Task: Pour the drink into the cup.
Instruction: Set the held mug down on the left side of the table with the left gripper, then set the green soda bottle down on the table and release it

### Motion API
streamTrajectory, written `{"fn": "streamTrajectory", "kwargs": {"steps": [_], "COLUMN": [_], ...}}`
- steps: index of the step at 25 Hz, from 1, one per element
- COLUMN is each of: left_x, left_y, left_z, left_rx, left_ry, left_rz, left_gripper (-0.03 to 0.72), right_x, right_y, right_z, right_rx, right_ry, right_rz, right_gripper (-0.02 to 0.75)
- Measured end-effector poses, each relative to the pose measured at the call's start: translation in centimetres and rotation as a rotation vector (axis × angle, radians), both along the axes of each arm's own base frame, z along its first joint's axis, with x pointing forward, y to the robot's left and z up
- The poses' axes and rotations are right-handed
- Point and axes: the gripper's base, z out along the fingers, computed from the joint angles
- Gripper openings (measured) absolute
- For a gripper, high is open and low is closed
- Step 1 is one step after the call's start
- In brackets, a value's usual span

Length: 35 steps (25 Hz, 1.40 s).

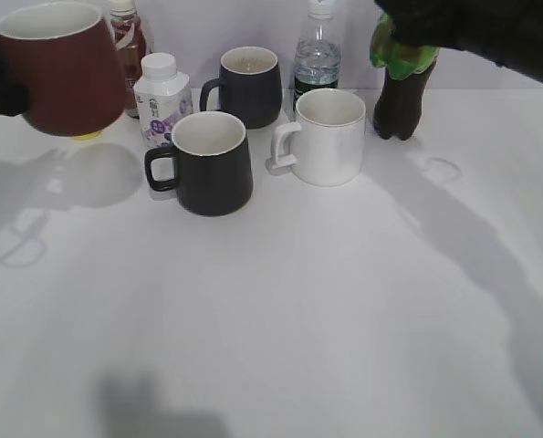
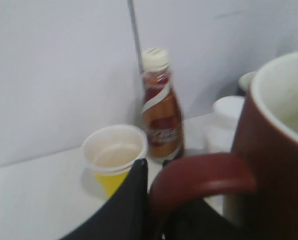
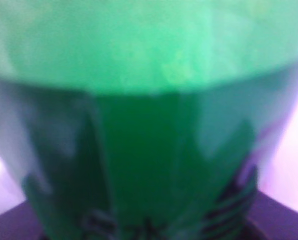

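Red-brown cup (image 1: 66,73) is held clear of the table by the left gripper (image 2: 156,197), pinched at the handle, well left of the white mug (image 1: 324,137). Green bottle (image 1: 403,78) is held above the table just right of the white mug, behind it. The right gripper is at the bottle; it is clamped.

Judged next: bottle and cup lowered, set down on the table and released.

Cup interior appears empty. Small white cup (image 2: 113,160) holds yellow liquid.
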Motion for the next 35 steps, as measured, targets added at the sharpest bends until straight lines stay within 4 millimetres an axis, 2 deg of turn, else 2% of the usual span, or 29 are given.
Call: {"fn": "streamTrajectory", "kwargs": {"steps": [4, 10, 18, 23, 27, 35], "left_x": [1.0, 3.0, 4.6, 5.3, 5.4, 5.6], "left_y": [1.2, 1.7, 2.0, 2.1, 2.2, 2.1], "left_z": [-1.6, -5.5, -9.5, -12.0, -13.7, -14.2], "left_rx": [-0.004, -0.026, -0.015, -0.047, 0.010, 0.013], "left_ry": [0.045, 0.087, 0.044, 0.011, 0.015, -0.025], "left_rz": [0.046, 0.051, 0.088, 0.106, 0.101, 0.095], "left_gripper": [0.056, 0.056, 0.056, 0.056, 0.055, 0.055], "right_x": [0.4, 0.6, 0.5, 1.0, 1.7, 2.1], "right_y": [-0.7, -1.7, -6.2, -5.9, -5.6, -4.5], "right_z": [-0.1, -1.4, -3.7, -5.7, -7.7, -10.1], "right_rx": [0.070, 0.008, 0.009, -0.038, -0.031, -0.060], "right_ry": [0.058, 0.159, 0.224, 0.219, 0.207, 0.168], "right_rz": [-0.090, -0.166, -0.303, -0.273, -0.250, -0.130], "right_gripper": [0.400, 0.400, 0.398, 0.398, 0.398, 0.398]}}
